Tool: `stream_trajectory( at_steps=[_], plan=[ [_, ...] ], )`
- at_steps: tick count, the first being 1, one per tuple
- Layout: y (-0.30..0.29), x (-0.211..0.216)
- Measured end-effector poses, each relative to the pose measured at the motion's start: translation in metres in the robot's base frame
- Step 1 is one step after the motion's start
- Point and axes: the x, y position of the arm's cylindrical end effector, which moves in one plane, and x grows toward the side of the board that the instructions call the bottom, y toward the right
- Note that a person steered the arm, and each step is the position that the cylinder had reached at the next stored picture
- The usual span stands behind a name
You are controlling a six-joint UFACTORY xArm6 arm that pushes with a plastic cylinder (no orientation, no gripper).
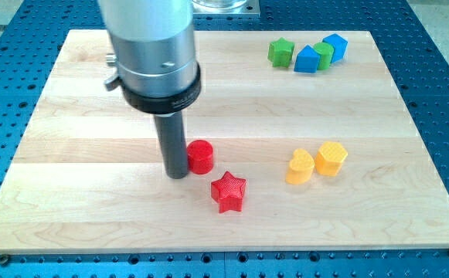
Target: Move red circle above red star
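The red circle is a short red cylinder near the middle of the wooden board. The red star lies just below it and slightly to the view's right, a small gap apart. My tip stands on the board at the red circle's left side, touching it or nearly so. The rod hangs from a large silver cylinder at the view's top left.
A yellow heart-like block and a yellow hexagon block sit to the right. At top right cluster a green star, a blue block, a green block and another blue block. The wooden board's edges border a perforated blue table.
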Motion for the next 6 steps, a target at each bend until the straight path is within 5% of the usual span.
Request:
stream_trajectory(
  at_steps=[3,6],
  plan=[
    [0.019,-0.066],
    [0.067,-0.037]
  ],
)
